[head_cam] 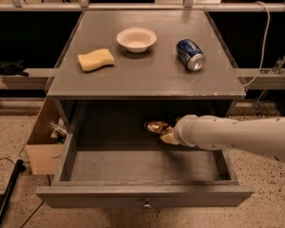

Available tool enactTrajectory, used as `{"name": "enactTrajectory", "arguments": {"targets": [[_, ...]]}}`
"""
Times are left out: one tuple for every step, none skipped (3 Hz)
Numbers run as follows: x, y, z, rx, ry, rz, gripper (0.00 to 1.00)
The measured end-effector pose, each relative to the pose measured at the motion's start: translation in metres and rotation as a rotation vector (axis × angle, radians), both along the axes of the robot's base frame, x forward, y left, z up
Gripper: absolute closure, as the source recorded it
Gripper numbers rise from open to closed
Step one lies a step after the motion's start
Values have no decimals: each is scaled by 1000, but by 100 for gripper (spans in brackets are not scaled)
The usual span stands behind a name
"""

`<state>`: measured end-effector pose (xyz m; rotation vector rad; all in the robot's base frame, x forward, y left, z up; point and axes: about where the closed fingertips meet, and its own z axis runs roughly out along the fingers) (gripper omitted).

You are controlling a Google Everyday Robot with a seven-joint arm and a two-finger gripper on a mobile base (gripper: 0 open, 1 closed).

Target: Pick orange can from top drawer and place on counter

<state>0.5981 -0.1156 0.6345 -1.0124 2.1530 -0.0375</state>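
The orange can [156,126] sits at the rear of the top drawer [142,193], in shadow beneath the counter [147,75]. The gripper [166,134] is against the can's right side; you cannot tell whether it has hold. Expect a light, thin-walled, slick cylinder. Grasp across the mid-body with moderate force to avoid denting.
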Motion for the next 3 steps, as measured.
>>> {"name": "enactTrajectory", "arguments": {"targets": [[-17, -12, 15, -20, -18, 20, 100], [-41, -20, 44, -31, -48, 55, 100], [-60, -23, 80, -28, -87, 77, 100]]}}
